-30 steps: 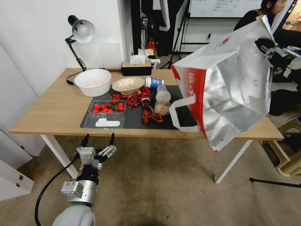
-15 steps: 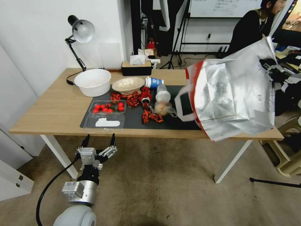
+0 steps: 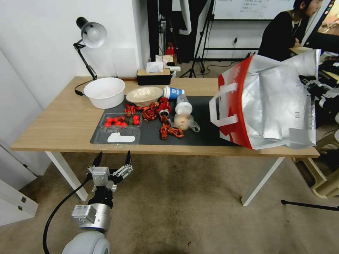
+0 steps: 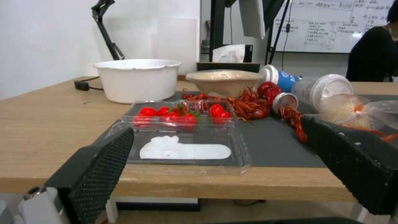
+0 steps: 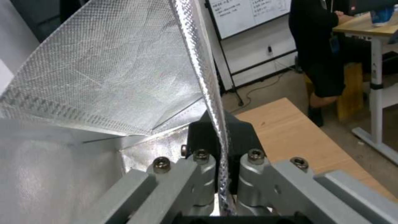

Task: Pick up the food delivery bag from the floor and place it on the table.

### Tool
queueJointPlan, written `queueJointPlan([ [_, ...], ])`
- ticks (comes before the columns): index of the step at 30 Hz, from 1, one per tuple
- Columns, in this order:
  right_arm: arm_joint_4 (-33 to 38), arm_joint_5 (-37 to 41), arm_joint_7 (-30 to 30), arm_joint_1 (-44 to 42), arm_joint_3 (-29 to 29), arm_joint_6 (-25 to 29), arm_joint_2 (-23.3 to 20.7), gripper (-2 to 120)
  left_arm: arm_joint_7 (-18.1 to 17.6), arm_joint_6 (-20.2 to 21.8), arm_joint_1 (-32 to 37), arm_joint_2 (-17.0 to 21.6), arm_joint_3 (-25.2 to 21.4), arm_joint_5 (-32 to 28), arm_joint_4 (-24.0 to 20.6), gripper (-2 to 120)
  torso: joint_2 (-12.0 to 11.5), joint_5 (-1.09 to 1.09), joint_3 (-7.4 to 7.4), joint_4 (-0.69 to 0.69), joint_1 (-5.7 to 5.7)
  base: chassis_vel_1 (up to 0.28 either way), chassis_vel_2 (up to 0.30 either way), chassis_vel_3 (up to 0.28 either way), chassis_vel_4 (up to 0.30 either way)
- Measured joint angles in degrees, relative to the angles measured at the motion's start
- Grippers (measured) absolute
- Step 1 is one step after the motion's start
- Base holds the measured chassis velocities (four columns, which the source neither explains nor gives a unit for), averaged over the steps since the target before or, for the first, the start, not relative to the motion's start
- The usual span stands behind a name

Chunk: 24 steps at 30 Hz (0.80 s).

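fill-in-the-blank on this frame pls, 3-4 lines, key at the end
1. The right claw is shut on the foil-lined rim of the ____.
2. The food delivery bag sits at the robot's ____ end of the table.
3. The left claw hangs open, below the table's near edge, holding ____.
4. The clear box on the dark mat holds small red ____.

Missing words: food delivery bag; right; nothing; tomatoes
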Motion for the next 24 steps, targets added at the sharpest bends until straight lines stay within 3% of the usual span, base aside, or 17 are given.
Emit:
queueJointPlan([
  [10,-2.9,-1.5,1.4,4.8,-5.4,-0.2,0.6,0,0.1,0.0,-0.1,-0.2,0.0,0.0,0.3,100,0.0,0.0,0.0,0.0,0.0,0.0,0.0,0.0,0.0],
  [24,-5.7,-1.9,1.5,9.5,-8.6,-0.3,0.2,0,0.3,-0.5,-0.3,-0.3,0.2,0.2,1.1,100,0.0,0.0,0.0,0.0,0.0,0.0,0.0,0.0,0.0],
])
